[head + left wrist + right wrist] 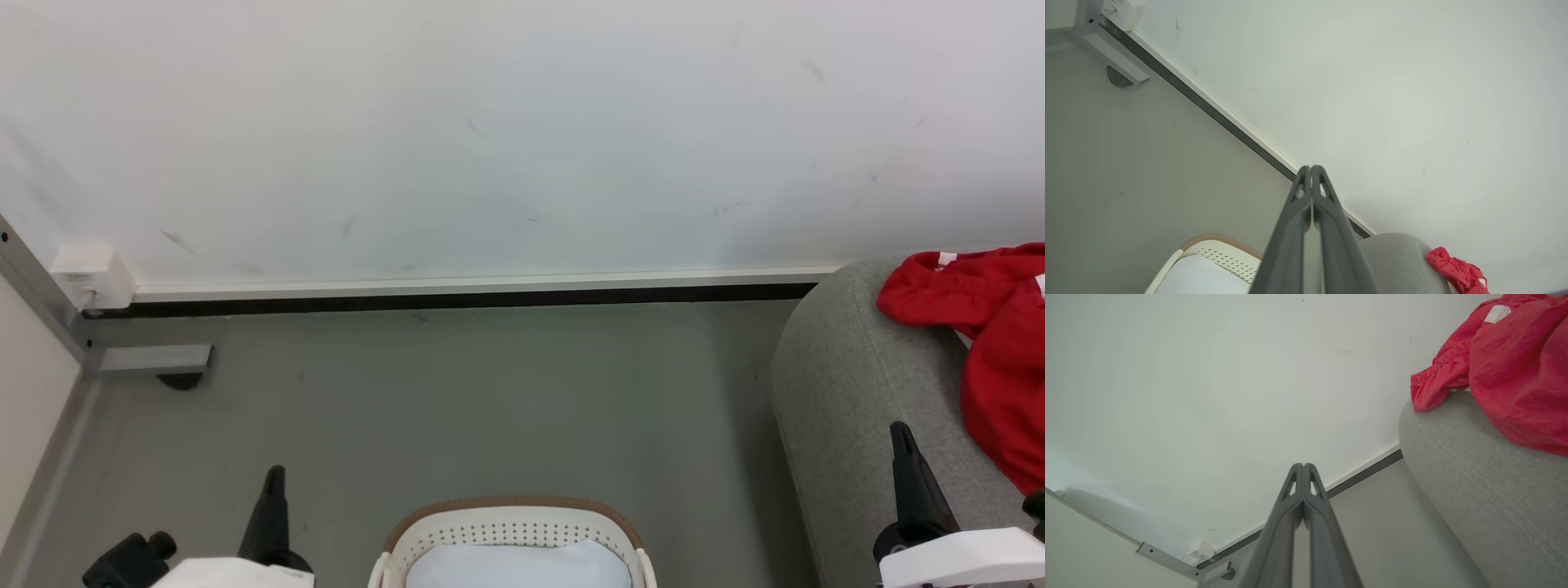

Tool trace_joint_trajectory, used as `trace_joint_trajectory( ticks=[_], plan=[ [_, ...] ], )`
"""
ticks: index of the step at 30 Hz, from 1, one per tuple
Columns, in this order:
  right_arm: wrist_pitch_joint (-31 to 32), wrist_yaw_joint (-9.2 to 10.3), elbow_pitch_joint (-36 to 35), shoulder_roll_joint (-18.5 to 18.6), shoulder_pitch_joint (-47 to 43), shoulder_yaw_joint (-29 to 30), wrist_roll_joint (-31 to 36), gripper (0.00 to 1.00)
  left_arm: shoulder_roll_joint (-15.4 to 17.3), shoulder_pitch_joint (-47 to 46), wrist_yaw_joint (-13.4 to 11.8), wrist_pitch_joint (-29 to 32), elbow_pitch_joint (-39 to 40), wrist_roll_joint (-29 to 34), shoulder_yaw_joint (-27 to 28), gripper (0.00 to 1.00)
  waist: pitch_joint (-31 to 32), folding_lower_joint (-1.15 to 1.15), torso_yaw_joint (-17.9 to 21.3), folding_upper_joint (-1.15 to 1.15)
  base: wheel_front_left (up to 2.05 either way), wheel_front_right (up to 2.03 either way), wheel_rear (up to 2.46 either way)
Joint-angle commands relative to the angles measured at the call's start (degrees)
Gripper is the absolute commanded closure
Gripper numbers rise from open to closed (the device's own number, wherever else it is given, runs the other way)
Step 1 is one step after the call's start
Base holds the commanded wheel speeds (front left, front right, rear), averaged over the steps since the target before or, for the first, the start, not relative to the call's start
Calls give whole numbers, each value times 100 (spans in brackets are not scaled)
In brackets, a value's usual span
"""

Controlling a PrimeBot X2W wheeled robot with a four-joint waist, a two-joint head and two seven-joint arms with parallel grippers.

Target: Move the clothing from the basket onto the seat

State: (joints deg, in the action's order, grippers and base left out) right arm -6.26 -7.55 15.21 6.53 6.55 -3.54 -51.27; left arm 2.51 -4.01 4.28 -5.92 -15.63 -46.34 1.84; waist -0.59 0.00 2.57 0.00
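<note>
The red clothing (992, 343) lies heaped on the grey seat (849, 392) at the right edge of the head view; it also appears as red clothing (1498, 367) on the seat (1478, 490) and as a small red clump (1457, 271) on the seat (1400, 257). The cream basket (514, 531) with its brown rim stands on the floor at the bottom centre, holding a pale blue-white cloth (518, 567). My left gripper (274, 474) is shut and empty, left of the basket (1216, 251). My right gripper (900, 433) is shut and empty, over the seat's front.
A white wall (522, 139) with a dark baseboard (457, 300) runs behind the grey floor (457, 408). A metal frame foot (155, 359) and a white socket box (90, 273) sit in the left corner.
</note>
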Motion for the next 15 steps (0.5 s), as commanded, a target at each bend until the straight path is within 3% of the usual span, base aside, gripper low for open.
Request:
trace_joint_trajectory(
  ticks=[1,15],
  plan=[
    [51,3,-78,-4,63,63,-221,100,34,-133,52,56,96,-234,56,100,1,0,-5,0,0,0,0],
    [324,4,-86,-67,49,268,-1155,100,39,-176,120,343,107,-1261,156,100,10,0,-49,0,0,0,0]
  ],
)
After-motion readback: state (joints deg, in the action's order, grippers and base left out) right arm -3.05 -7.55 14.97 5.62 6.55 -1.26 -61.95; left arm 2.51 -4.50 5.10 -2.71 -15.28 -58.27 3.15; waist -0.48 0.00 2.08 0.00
